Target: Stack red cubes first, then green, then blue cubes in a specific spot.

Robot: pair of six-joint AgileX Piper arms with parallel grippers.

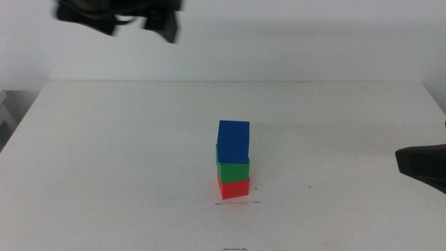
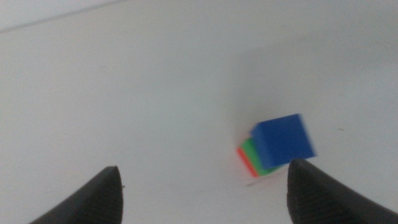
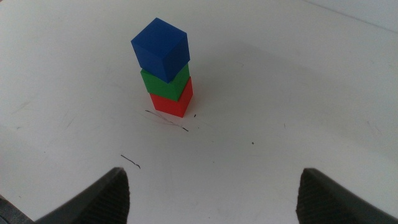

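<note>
A stack of three cubes stands in the middle of the white table: the red cube (image 1: pixel 233 188) at the bottom, the green cube (image 1: pixel 233 169) on it, the blue cube (image 1: pixel 233 140) on top, slightly twisted. The stack sits at the specific spot, just behind a thin dark wavy line (image 1: pixel 237 203) and beside a tiny dot. My left gripper (image 1: pixel 122 15) hangs high at the back left, open and holding nothing; its wrist view looks down on the blue cube (image 2: pixel 283 140). My right gripper (image 3: pixel 211 193) is open at the right edge, apart from the stack (image 3: pixel 165 68).
Only bare white tabletop (image 1: pixel 104 153) surrounds the stack. A small dark dash (image 3: pixel 130 162) marks the surface nearer my right gripper. The right arm's dark tip (image 1: pixel 421 166) shows at the table's right edge.
</note>
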